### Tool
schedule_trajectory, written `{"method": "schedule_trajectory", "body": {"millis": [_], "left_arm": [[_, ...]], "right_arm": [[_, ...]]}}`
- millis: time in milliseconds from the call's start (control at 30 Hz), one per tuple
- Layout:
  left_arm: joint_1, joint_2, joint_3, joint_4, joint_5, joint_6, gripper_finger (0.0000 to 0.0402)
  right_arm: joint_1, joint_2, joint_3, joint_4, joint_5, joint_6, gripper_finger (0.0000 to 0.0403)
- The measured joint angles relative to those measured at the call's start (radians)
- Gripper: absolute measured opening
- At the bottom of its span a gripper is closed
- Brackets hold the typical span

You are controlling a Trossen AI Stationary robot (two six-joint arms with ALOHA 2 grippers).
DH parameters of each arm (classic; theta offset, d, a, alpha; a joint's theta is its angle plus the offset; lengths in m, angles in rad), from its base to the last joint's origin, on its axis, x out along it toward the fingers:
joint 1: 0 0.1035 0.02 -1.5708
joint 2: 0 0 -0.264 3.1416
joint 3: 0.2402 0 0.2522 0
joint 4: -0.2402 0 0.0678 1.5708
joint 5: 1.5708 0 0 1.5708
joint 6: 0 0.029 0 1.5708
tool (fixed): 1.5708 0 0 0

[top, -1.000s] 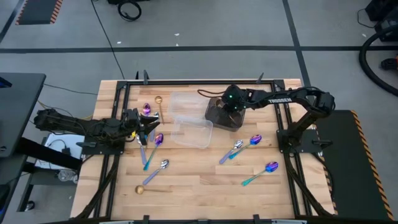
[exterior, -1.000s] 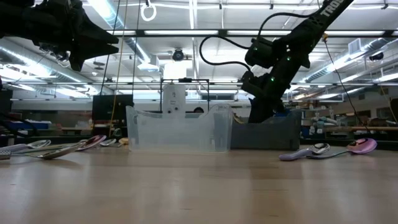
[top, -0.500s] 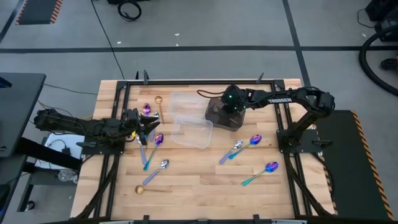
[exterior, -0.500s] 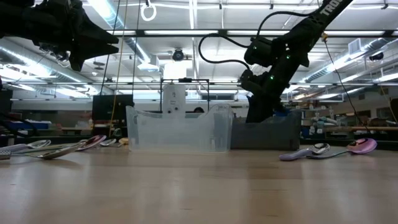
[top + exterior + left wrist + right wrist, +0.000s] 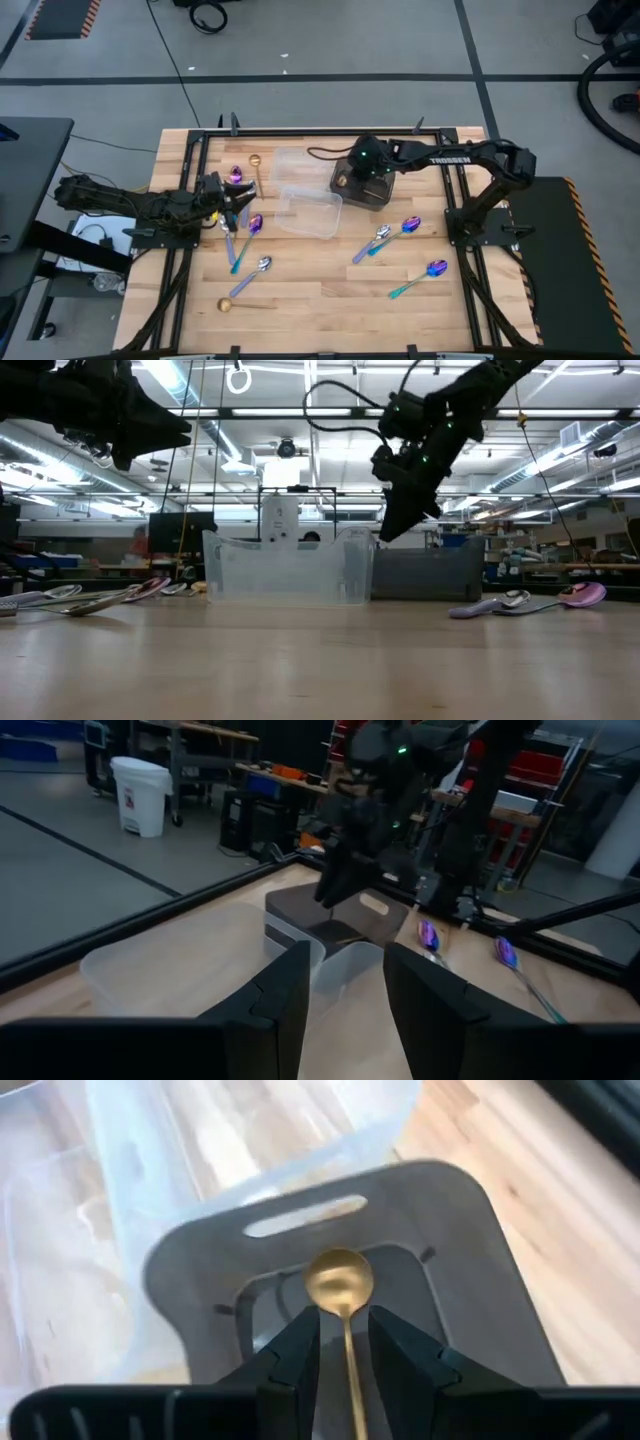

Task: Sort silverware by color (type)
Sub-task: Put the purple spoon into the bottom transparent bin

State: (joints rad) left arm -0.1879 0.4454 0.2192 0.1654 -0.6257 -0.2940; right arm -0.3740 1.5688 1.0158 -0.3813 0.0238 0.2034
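Note:
My right gripper (image 5: 344, 1342) hangs open above the dark bin (image 5: 362, 184), just above its rim in the low view (image 5: 388, 532). A gold spoon (image 5: 339, 1278) lies on the bin's floor, its handle running between my fingers without touching them. My left gripper (image 5: 243, 200) waits open over the table's left part, above a cluster of spoons: a purple one (image 5: 254, 224), another purple one (image 5: 236, 177) and a gold one (image 5: 255, 161). More spoons lie flat on the wood: silver (image 5: 263, 265), gold (image 5: 226, 305), silver (image 5: 382, 234), purple (image 5: 411, 223) and purple (image 5: 437, 268).
Two clear plastic tubs (image 5: 298, 162) (image 5: 311, 211) stand left of the dark bin, mid-table. A black frame (image 5: 455, 215) runs along the table's edges. Bare wood lies along the near edge between the spoon groups.
My right gripper has risen from inside the dark bin to just above its rim and has drifted a little toward the table's left. The left arm has kept still.

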Motion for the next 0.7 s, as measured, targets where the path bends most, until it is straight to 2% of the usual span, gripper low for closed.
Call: {"method": "schedule_trajectory", "body": {"millis": [167, 367, 567, 700], "left_arm": [[0.000, 0.000, 0.000, -0.024, 0.000, -0.024, 0.0139], [0.034, 0.019, 0.000, -0.148, 0.018, -0.184, 0.0129], [0.093, 0.096, 0.029, -0.200, 0.250, -0.240, 0.0110], [0.109, 0.163, 0.092, -0.318, 0.282, -0.249, 0.0105]], "right_arm": [[0.086, 0.000, 0.069, -0.013, 0.018, -0.021, 0.0098], [0.188, 0.000, 0.113, -0.015, 0.063, -0.020, 0.0098], [0.267, 0.000, 0.116, -0.025, 0.084, -0.015, 0.0098], [0.315, 0.000, 0.116, -0.026, 0.091, -0.012, 0.0098]]}}
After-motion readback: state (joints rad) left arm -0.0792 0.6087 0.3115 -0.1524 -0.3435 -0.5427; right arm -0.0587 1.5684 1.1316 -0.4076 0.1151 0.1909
